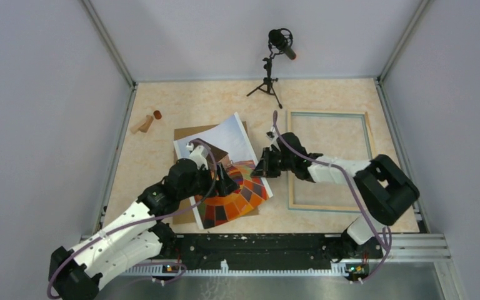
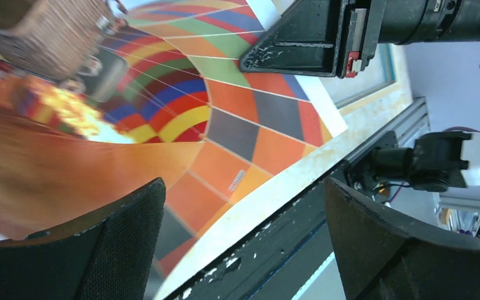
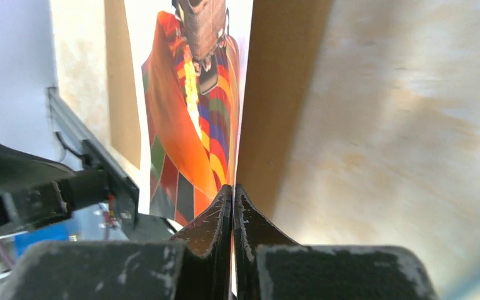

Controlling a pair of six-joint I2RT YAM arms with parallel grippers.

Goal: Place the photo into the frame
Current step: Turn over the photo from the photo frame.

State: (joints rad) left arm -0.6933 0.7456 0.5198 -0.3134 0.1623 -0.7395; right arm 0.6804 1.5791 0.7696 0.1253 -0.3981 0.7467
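Pinching the photo [image 1: 234, 147] by its right edge, mid-table, with the right end effector [image 3: 232, 187] clamped fully closed. Hovering the left end effector [image 1: 230, 179] wide open, empty, above it. Better to drag flat and slow toward the frame [image 1: 328, 113] at the right edge of the table [image 1: 144, 162], no creasing.

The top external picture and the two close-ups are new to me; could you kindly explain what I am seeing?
The overhead picture looks down on two robot arms bolted at the near edge of a table. The other two pictures come from a camera on each wrist, looking along that arm's own pincer. On the table lie a brown cardboard board, a picture frame and a hot-air balloon photo. The right pincer is shut on the photo's edge. The left pincer is open over the photo.
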